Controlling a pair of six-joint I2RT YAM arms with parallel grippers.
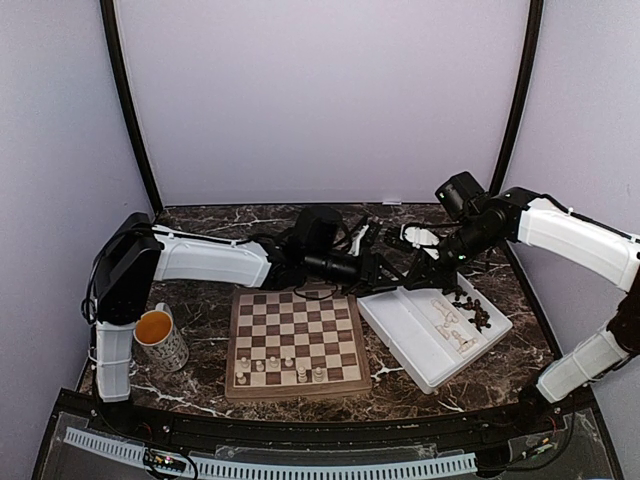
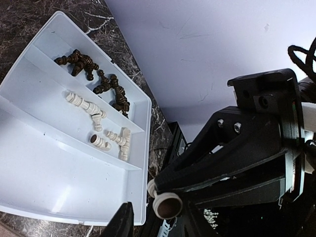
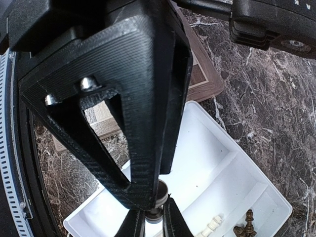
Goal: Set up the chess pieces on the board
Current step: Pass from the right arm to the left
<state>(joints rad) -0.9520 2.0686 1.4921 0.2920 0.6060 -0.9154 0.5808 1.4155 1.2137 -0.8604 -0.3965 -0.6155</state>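
My two grippers meet in the air above the far left corner of the white tray (image 1: 415,345). My right gripper (image 3: 154,224) is shut on a cream chess piece (image 3: 165,191), which also shows in the left wrist view (image 2: 167,205). My left gripper (image 2: 163,224) is open around that piece, one finger (image 2: 123,222) apart from it. The board (image 1: 296,390) lies at front centre with several cream pieces (image 1: 280,370) on its near two rows. Loose cream pieces (image 2: 98,118) and dark pieces (image 2: 98,79) lie in the tray's narrow compartments.
A mug with an orange interior (image 1: 160,335) stands left of the board. The tray sits right of the board, angled, on the dark marble table (image 1: 200,305). The enclosure's walls close in at the back and sides.
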